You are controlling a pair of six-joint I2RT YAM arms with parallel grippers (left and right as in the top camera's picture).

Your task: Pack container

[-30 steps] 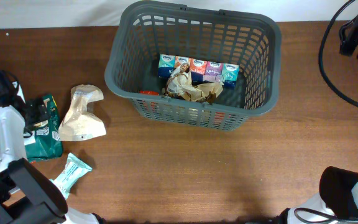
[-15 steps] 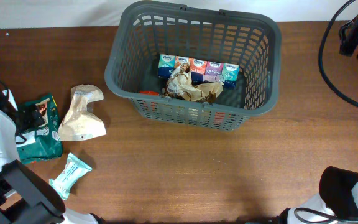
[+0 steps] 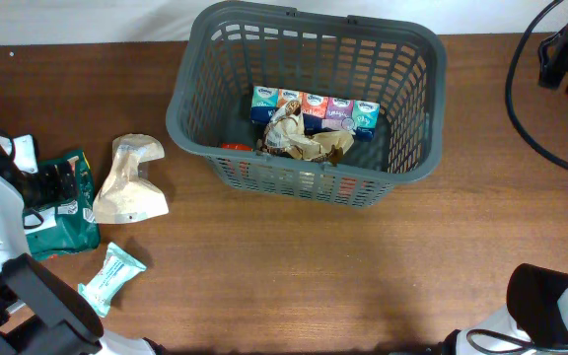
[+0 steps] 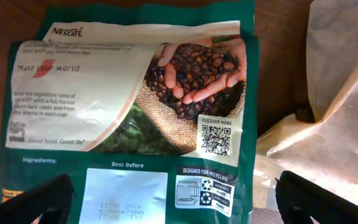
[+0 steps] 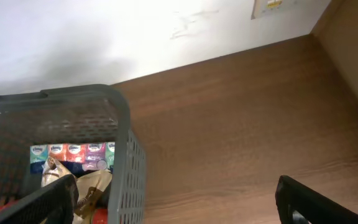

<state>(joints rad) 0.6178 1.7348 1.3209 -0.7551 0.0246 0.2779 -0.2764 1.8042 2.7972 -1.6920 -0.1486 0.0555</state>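
The container [image 3: 187, 133] is a dark grey lattice basket at the back centre of the table. It holds a row of small tissue packs [image 3: 314, 106], a crumpled beige-brown bag [image 3: 302, 144] and something red [image 3: 233, 148]. My left gripper [image 3: 57, 184] hovers open over a green Nescafe coffee pouch [image 3: 65, 212] at the far left. In the left wrist view the pouch [image 4: 129, 112] fills the frame, and both fingertips [image 4: 39, 202] stand wide apart, touching nothing. My right gripper [image 5: 179, 202] is open above bare table, with the container [image 5: 124, 168] at its left.
A beige paper bag [image 3: 129, 182] lies just right of the green pouch and shows as the bag [image 4: 334, 93] in the left wrist view. A small teal snack pack [image 3: 111, 276] lies nearer the front. Black cables and gear [image 3: 565, 59] sit at the back right.
My left gripper has shifted slightly left over the green pouch and turned a little. The pouch, the bags and the container have not moved.
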